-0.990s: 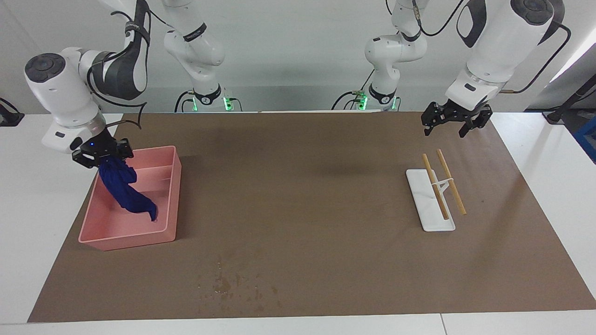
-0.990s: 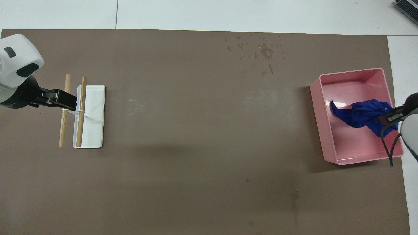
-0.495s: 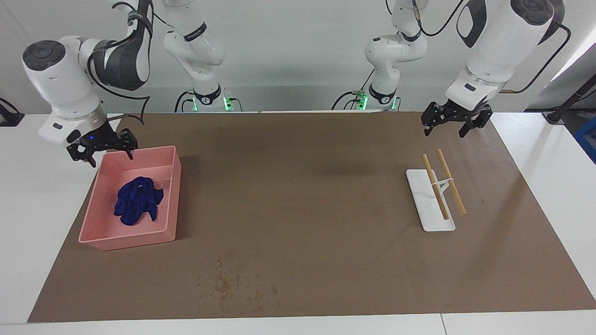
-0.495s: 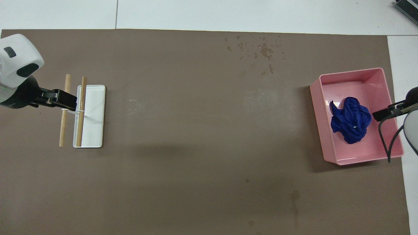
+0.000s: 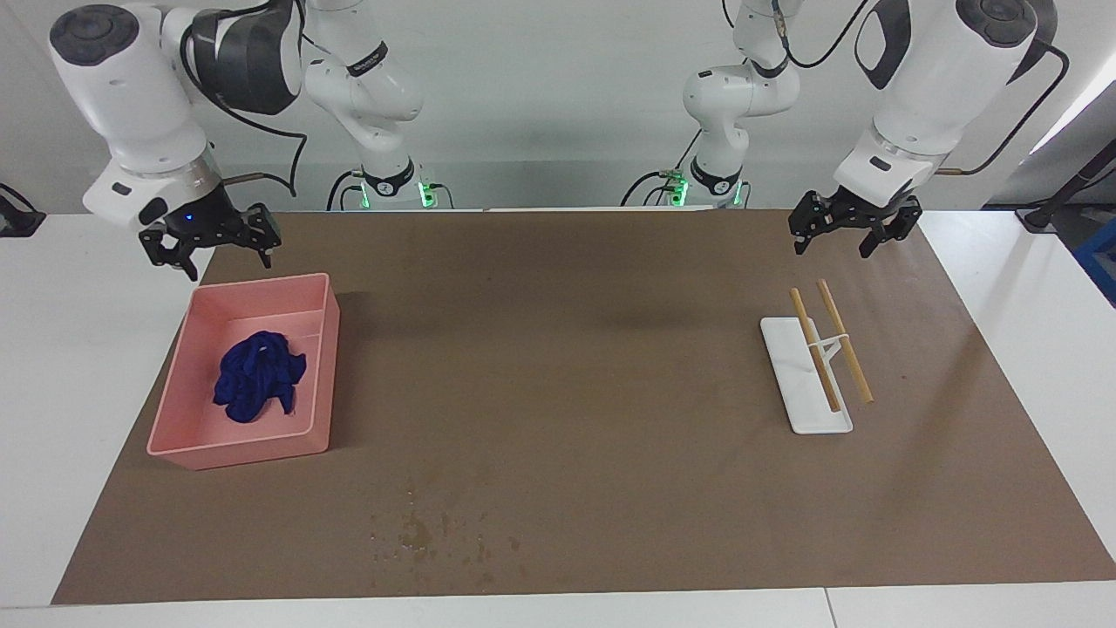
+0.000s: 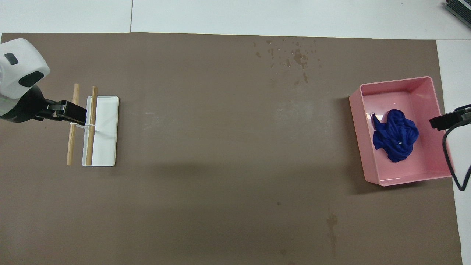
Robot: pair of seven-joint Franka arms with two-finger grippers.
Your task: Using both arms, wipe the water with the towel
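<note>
Right tool (image 5: 222,253) has risen off towel (image 5: 255,374).

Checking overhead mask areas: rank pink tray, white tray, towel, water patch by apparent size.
1. pink tray
2. white tray
3/4. towel and water: unsure; the towel is a compact bunch, the water a wider patch of scattered specks.

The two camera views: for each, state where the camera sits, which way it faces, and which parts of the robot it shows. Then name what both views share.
Facing view: high across the table, looking at the robots; both arms show in part, cut off at the top, right gripper above the pink tray, left gripper waiting over the mat.
Overhead view: above the robots' end, looking steeply down; only the left gripper and wrist and the right gripper's tip show.
Shared: tray, towel in it, water, white rack.
</note>
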